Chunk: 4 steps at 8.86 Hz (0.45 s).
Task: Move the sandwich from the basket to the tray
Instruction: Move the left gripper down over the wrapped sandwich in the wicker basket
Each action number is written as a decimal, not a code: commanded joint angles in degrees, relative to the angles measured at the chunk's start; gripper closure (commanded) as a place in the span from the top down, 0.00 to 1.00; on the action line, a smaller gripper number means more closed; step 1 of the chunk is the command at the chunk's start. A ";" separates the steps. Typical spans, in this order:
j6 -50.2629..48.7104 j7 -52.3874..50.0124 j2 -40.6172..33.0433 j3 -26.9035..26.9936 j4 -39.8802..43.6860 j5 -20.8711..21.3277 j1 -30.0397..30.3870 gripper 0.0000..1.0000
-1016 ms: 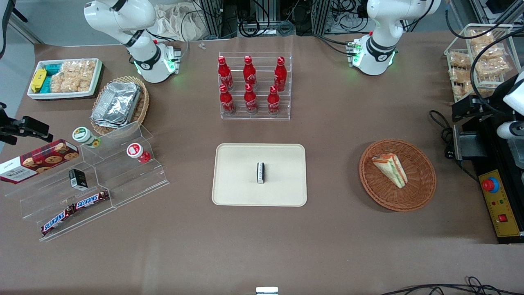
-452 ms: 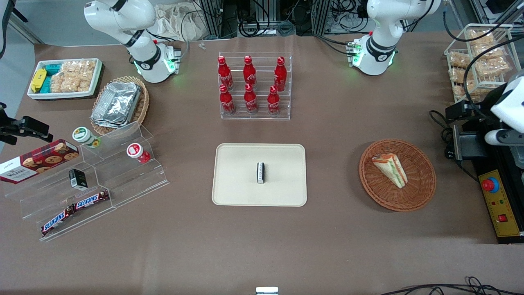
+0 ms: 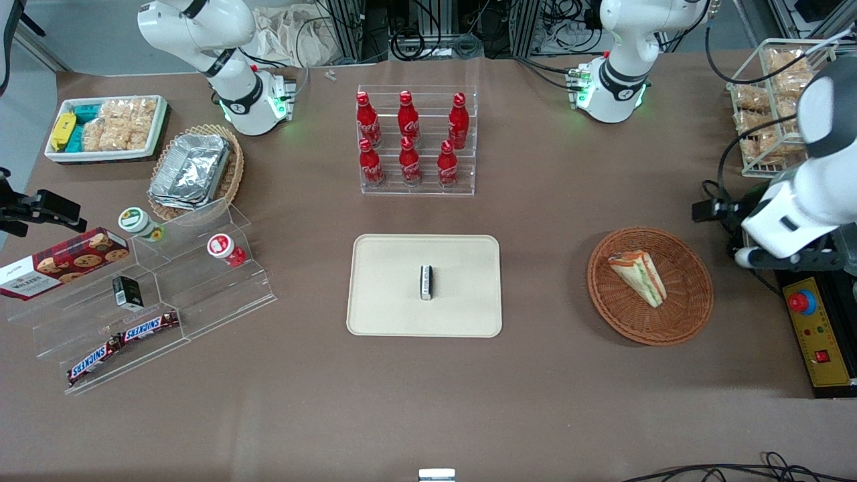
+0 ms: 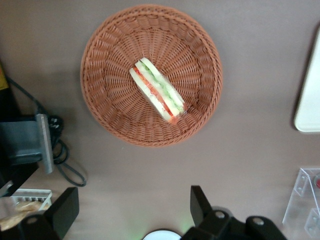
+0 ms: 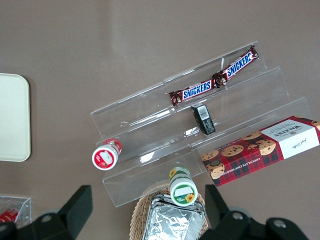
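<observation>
The sandwich (image 3: 638, 276), a pale wedge with orange, red and green layers, lies in the round reddish-brown basket (image 3: 689, 311). The left wrist view looks straight down on the sandwich (image 4: 157, 97) and the basket (image 4: 105, 105). My left gripper (image 3: 714, 209) hangs well above the table, beside the basket toward the working arm's end. It is open (image 4: 131, 211), its fingers wide apart with only bare table between them. The beige tray (image 3: 388, 301) lies mid-table with a small black-and-white block (image 3: 426, 282) on it.
A rack of red bottles (image 3: 416, 144) stands farther from the front camera than the tray. A yellow control box with a red button (image 3: 818, 331) and loose cables (image 3: 726, 221) sit beside the basket. A wire snack rack (image 3: 770, 100) stands at the working arm's end.
The left arm has come down with hardly any sideways movement, and its gripper still hangs well above the table. The sandwich, basket and tray have not moved.
</observation>
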 commanded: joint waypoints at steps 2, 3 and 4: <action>18.21 -12.12 -1.76 0.14 -16.03 -0.32 -0.21 0.99; 25.66 -16.86 -1.33 0.05 -21.03 -0.32 -0.21 0.99; 29.82 -19.43 -0.10 0.05 -23.78 -0.41 -0.21 0.99</action>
